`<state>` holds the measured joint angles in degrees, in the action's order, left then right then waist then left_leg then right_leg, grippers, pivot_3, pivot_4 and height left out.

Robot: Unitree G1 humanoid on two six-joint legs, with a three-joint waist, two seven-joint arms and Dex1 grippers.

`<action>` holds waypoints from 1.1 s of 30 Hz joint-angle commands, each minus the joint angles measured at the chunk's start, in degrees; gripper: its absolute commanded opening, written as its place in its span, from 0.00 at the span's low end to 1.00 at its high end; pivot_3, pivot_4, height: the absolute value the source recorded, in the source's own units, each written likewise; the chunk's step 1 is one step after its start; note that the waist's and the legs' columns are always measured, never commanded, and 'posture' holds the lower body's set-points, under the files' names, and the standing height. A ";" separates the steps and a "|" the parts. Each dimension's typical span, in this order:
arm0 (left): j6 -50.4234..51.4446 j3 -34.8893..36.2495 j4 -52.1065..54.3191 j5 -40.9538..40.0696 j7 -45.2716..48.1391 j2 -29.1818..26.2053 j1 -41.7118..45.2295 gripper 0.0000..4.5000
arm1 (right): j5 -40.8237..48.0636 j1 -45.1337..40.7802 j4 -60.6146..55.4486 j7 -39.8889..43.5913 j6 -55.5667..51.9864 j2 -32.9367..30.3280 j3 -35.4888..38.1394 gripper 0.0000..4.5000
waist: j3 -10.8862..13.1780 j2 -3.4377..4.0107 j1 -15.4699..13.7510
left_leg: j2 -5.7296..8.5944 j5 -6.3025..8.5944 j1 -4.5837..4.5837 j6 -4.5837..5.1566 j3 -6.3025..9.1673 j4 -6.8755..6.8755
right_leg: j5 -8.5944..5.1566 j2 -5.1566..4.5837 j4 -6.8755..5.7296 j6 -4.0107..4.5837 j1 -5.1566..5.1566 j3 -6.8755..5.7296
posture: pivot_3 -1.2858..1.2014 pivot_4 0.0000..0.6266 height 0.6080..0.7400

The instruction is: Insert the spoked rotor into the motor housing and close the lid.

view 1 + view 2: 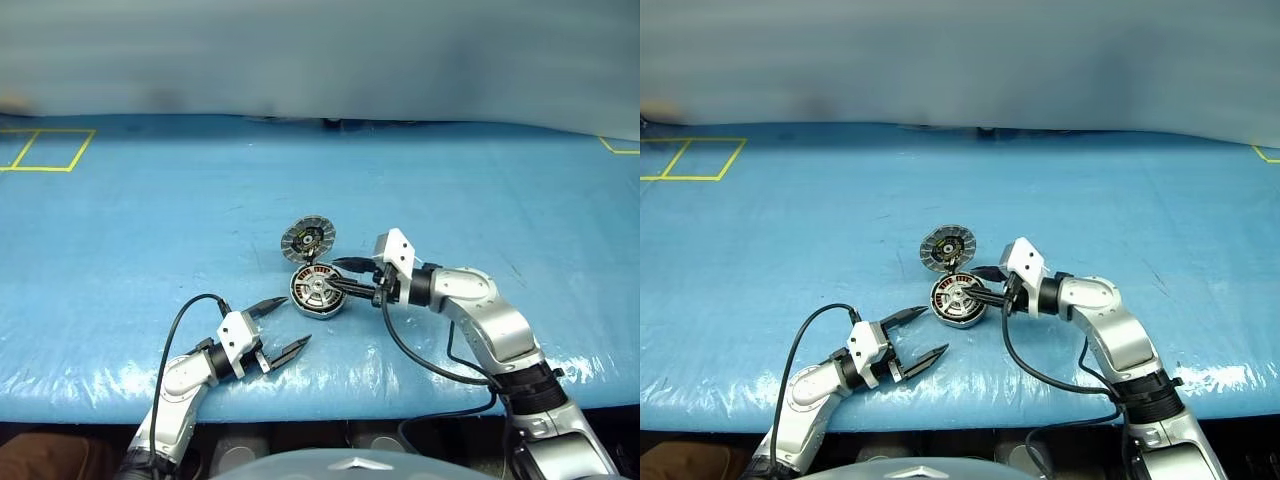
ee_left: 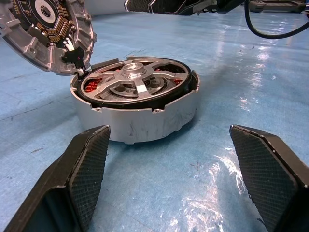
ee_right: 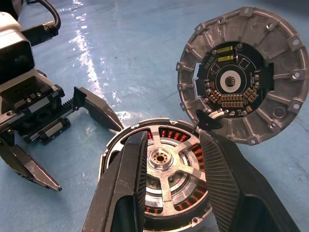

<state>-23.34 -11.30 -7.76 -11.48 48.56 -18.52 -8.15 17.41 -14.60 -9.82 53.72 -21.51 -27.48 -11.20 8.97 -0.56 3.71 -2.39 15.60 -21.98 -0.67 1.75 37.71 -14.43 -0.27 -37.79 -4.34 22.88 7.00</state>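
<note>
One rotor [image 3: 166, 166] seated under right tool [image 3: 169, 169].

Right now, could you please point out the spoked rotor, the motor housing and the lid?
spoked rotor [image 2: 133, 72]: left wrist view, its silver hub.
motor housing [image 2: 145, 123]: left wrist view, its outer silver wall.
lid [image 3: 285, 104]: right wrist view, its ribbed inner rim.

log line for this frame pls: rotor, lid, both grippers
spoked rotor: seated in motor housing | lid: open, tilted up | left gripper: open, beside housing | right gripper: open, over rotor
</note>
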 commanded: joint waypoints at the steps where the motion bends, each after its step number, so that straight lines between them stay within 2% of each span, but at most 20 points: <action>1: -0.24 -0.14 1.65 -0.09 -0.26 -0.16 -0.63 0.93 | -0.46 -1.33 0.18 -0.74 0.85 0.72 -0.26 0.36 | 0.00 0.00 0.02 | 0.00 0.00 0.00 0.00 0.00 0.00 | 0.00 0.00 0.00 0.00 0.00 0.00 | 0.52 0.24 1.00; 3: -0.37 -0.10 1.58 -0.02 -0.34 -0.20 -0.67 0.93 | -1.38 -1.37 1.28 -1.01 0.77 0.90 -0.98 0.27 | 0.00 0.00 0.03 | 0.00 0.00 0.00 0.00 0.00 0.00 | 0.00 0.00 -0.01 0.00 0.00 0.00 | 0.52 0.24 1.00; 6: -0.47 -0.06 1.53 0.05 -0.49 -0.19 -0.68 0.93 | -2.76 -1.30 2.51 -1.34 1.25 1.15 -2.10 0.05 | 0.00 0.00 0.03 | 0.00 0.00 0.00 0.00 0.00 0.00 | 0.00 0.00 -0.01 0.00 0.00 0.00 | 0.52 0.24 1.00; 7: -0.48 -0.06 1.52 0.06 -0.53 -0.19 -0.69 0.93 | -2.98 -1.30 2.79 -1.42 1.41 1.24 -2.33 0.01 | 0.00 0.00 0.04 | 0.00 0.00 0.00 0.00 0.00 0.00 | 0.00 0.00 -0.01 0.00 0.00 0.00 | 0.52 0.24 1.00; 11: -0.54 -0.02 1.45 0.10 -0.67 -0.30 -0.84 0.93 | -3.50 -1.08 2.61 -0.67 1.19 0.91 -3.33 0.01 | 0.00 0.01 0.05 | 0.00 0.00 0.00 0.00 0.00 0.00 | 0.00 0.00 -0.01 0.00 0.00 0.00 | 0.52 0.24 1.00; 17: -0.57 -0.06 1.42 0.15 -0.79 -0.36 -0.89 0.93 | -11.18 -0.65 4.25 -1.56 3.00 -1.98 -8.61 0.01 | -0.01 0.01 0.08 | 0.00 0.00 0.02 0.00 0.00 0.00 | 0.00 0.00 -0.01 0.00 0.00 0.00 | 0.52 0.24 1.00; 21: -0.56 -0.12 1.40 0.13 -0.85 -0.35 -0.92 0.93 | -13.15 -0.26 4.26 -2.89 3.91 -1.84 -9.48 0.01 | -0.03 -0.01 0.09 | 0.00 0.00 0.14 0.00 0.00 0.00 | -0.05 0.01 -0.01 -0.06 -0.11 -0.01 | 0.52 0.24 1.00; 24: -0.50 -0.14 1.44 0.02 -0.87 -0.29 -0.99 0.93 | -8.71 0.31 2.63 -3.18 3.26 0.24 -6.16 0.01 | -0.03 -0.02 0.11 | -0.01 0.00 0.17 0.00 -0.01 0.00 | -0.15 0.01 -0.01 -0.23 -0.15 0.00 | 0.52 0.24 1.00; 28: -0.59 -0.06 1.46 -0.09 -0.91 -0.27 -1.18 0.93 | 1.05 -0.91 -0.02 -3.89 1.08 3.51 2.98 0.01 | 0.00 0.01 0.12 | -0.02 0.00 0.16 0.00 -0.02 0.00 | -0.14 0.01 -0.04 -0.24 -0.12 0.02 | 0.52 0.24 1.00; 33: -0.86 0.19 1.40 -0.33 -0.97 -0.18 -1.33 0.93 | -3.74 -6.30 6.28 -8.59 3.59 0.32 7.15 0.01 | 0.00 0.01 0.08 | 0.03 0.00 0.11 0.00 -0.03 0.03 | -0.02 -0.05 -0.01 -0.16 -0.11 0.02 | 0.52 0.24 1.00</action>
<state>-23.45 -11.25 -7.35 -11.46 47.58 -18.58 -9.05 15.52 -19.62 -5.28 46.97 -19.60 -26.74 -5.56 8.97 -0.55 3.79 -2.36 15.60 -21.87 -0.68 1.72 37.73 -14.40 -0.32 -37.79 -4.40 22.77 7.02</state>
